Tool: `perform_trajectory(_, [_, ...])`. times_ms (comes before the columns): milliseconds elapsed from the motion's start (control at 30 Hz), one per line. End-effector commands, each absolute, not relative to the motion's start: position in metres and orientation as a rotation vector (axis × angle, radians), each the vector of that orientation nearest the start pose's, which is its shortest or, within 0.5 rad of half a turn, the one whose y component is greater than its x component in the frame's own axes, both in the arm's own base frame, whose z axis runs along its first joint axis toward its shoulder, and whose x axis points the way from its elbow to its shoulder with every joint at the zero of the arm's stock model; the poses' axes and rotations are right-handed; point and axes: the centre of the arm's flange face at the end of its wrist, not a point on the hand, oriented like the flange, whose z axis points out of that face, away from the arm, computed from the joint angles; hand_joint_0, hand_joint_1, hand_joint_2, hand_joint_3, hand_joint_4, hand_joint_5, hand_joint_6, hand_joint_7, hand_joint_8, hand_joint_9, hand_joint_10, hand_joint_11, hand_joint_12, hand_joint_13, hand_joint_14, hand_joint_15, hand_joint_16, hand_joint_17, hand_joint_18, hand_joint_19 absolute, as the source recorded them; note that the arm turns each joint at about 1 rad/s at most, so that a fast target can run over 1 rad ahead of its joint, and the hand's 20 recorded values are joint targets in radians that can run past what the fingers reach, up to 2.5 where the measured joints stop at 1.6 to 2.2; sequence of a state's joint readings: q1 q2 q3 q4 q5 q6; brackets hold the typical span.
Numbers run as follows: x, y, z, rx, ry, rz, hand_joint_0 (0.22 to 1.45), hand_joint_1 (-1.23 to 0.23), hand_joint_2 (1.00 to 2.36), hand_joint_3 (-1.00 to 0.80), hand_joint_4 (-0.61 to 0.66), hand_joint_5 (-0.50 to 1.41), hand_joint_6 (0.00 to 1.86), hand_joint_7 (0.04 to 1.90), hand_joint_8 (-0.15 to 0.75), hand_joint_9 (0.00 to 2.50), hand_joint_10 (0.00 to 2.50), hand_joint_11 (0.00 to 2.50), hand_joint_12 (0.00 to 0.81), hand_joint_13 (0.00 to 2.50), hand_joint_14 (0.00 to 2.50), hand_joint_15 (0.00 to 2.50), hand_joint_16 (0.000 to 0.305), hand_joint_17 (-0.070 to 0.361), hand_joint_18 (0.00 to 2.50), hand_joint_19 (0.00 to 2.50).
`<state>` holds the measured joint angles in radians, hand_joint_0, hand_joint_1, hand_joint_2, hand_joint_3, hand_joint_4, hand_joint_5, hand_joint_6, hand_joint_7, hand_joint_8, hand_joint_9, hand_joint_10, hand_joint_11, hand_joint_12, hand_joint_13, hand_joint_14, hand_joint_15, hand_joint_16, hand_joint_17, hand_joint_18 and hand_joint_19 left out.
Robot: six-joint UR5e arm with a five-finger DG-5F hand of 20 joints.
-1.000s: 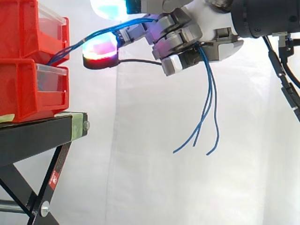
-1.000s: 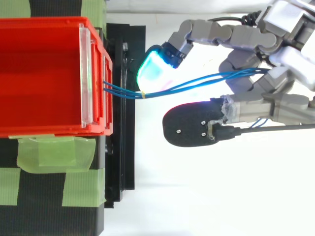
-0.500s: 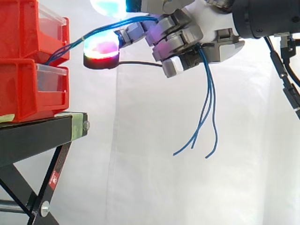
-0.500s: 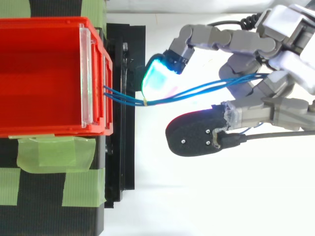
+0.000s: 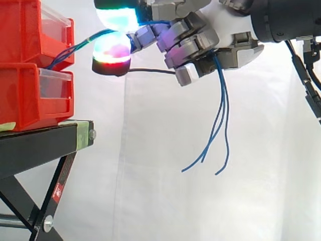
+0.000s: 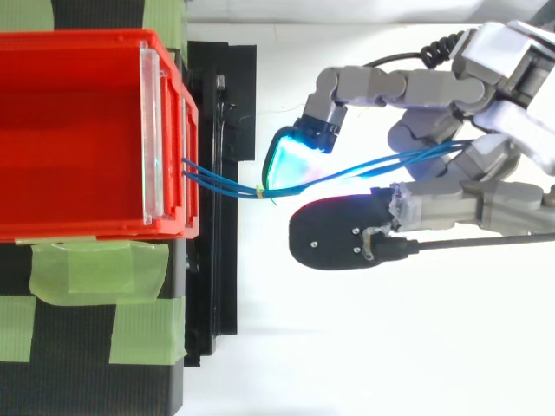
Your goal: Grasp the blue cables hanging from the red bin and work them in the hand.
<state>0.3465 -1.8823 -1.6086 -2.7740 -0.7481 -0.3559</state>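
Manipulation step under way: hand (image 5: 193, 42) fingers curled round blue cables (image 5: 224, 95), strands slack to red bin (image 6: 78, 230). Next: roll strands between fingers without tugging.

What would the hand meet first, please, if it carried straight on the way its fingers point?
Probably the front of the upper red bin, which both views put ahead of the hand; only the blue cables span the gap.

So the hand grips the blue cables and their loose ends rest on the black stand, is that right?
Not quite: the side view shows the blue cables ending in mid-air below the hand, clear of the black stand. The grip is right.
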Motion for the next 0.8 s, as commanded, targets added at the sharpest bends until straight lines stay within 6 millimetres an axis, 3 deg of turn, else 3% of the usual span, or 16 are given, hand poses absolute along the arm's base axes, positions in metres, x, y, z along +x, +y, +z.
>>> perform_trajectory(0, [0.6043, -0.0011, 0.3341, 1.197, 1.047, 0.589, 0.92, -0.66, 1.03, -0.45, 0.33, 0.49, 0.01, 1.39, 0.455, 1.81, 2.50, 2.50, 0.533, 1.89, 2.50, 1.40, 0.203, 0.153, 2.50, 0.76])
perform_trajectory(167, [0.6042, -0.0014, 0.3341, 1.195, 1.047, 0.583, 0.92, -0.65, 1.02, -0.47, 0.33, 0.47, 0.01, 1.38, 0.455, 1.81, 2.50, 2.50, 0.533, 1.89, 2.50, 1.40, 0.203, 0.153, 2.50, 0.76])
perform_trajectory(367, [0.6038, -0.0037, 0.3344, 1.170, 1.073, 0.535, 0.87, -0.62, 1.01, -0.72, 0.34, 0.46, 0.01, 1.37, 0.455, 1.81, 2.50, 2.50, 0.533, 1.89, 2.50, 1.40, 0.203, 0.153, 2.50, 0.76])
perform_trajectory(767, [0.6063, -0.0068, 0.3364, 1.129, 1.072, 0.478, 0.88, -0.62, 1.01, -0.76, 0.34, 0.47, 0.01, 1.36, 0.455, 1.81, 2.50, 2.50, 0.533, 1.89, 2.50, 1.40, 0.203, 0.153, 2.50, 0.76])
